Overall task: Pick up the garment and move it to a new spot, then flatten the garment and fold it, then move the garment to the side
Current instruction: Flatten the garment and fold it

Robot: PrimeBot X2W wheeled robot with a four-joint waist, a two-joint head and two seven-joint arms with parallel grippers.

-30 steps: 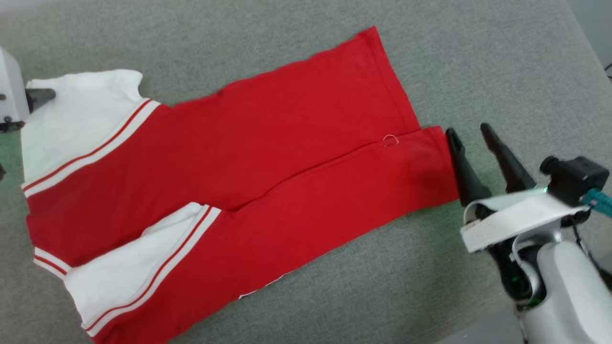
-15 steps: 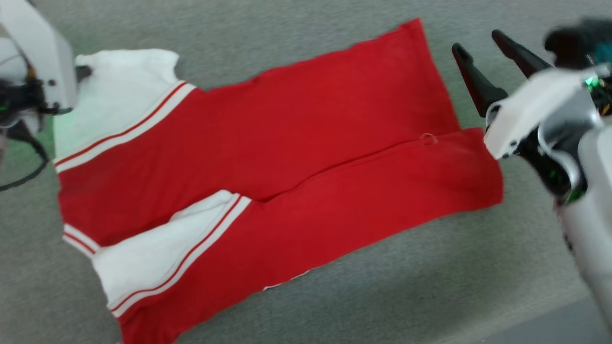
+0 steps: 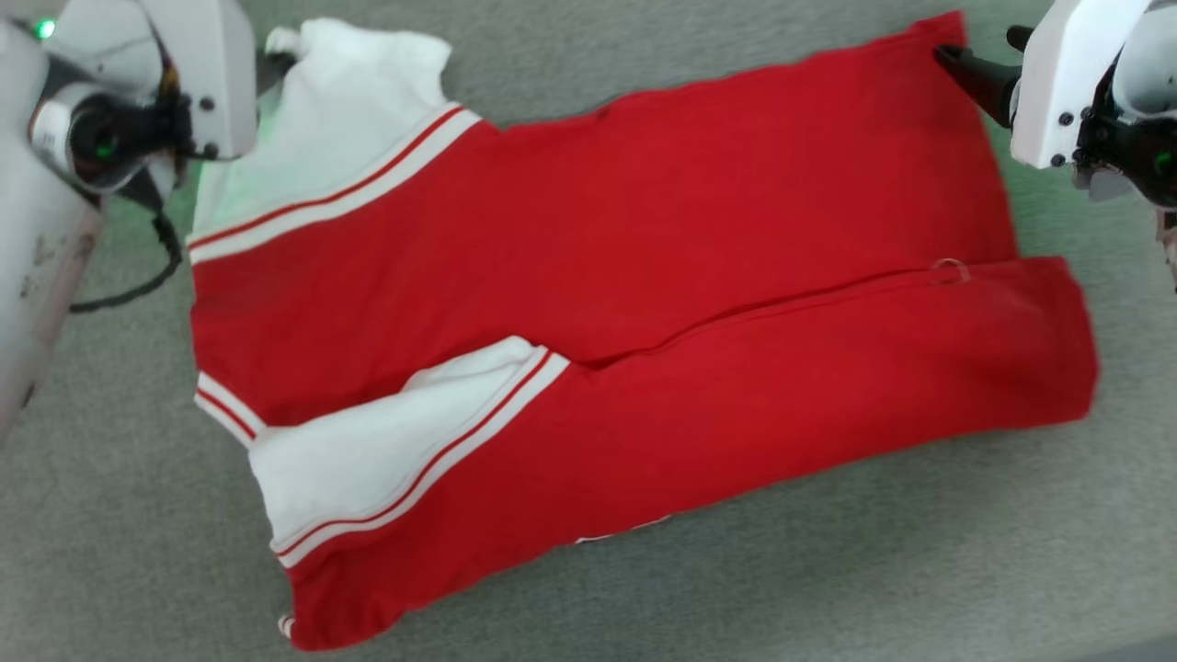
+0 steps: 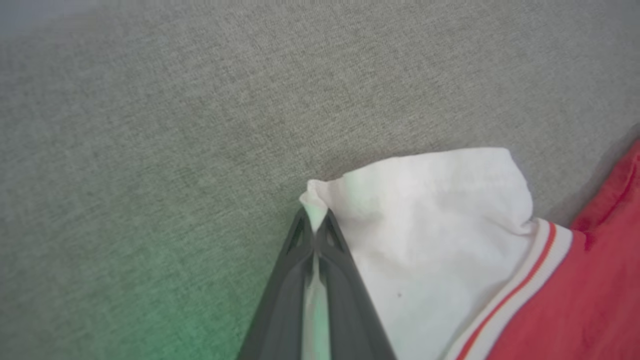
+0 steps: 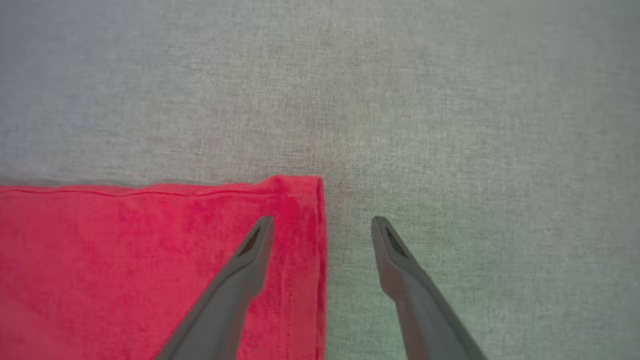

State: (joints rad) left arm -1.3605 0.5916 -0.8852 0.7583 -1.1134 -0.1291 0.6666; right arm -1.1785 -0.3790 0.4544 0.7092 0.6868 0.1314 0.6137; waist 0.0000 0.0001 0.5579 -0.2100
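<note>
Seen from our head camera, the garment (image 3: 644, 276) lies spread on a grey fabric surface (image 3: 828, 570), only its lower side folded over lengthwise so that the flap's edge makes a slanting line down the middle.

At far left, our left gripper (image 4: 314, 222) is pinched tight on the tip of the upper white sleeve (image 3: 340, 138), with a strip of white cloth squeezed between its two dark fingers. A green glow tints the grey surface beside it. A dark cable (image 3: 138, 285) loops below that wrist.

Moving right, red and white striped trim edges both this sleeve and the lower white sleeve (image 3: 386, 460), which lies folded onto the red body. A sliver of white print (image 3: 625, 531) peeks from the lower edge, too small to read. A small loop of thread (image 3: 952, 271) sits on the flap's edge.

At far right, our right gripper (image 5: 322, 225) is spread wide at the top corner of the red hem: one finger is above the red cloth, the other above the grey surface. We cannot tell if either touches.
</note>
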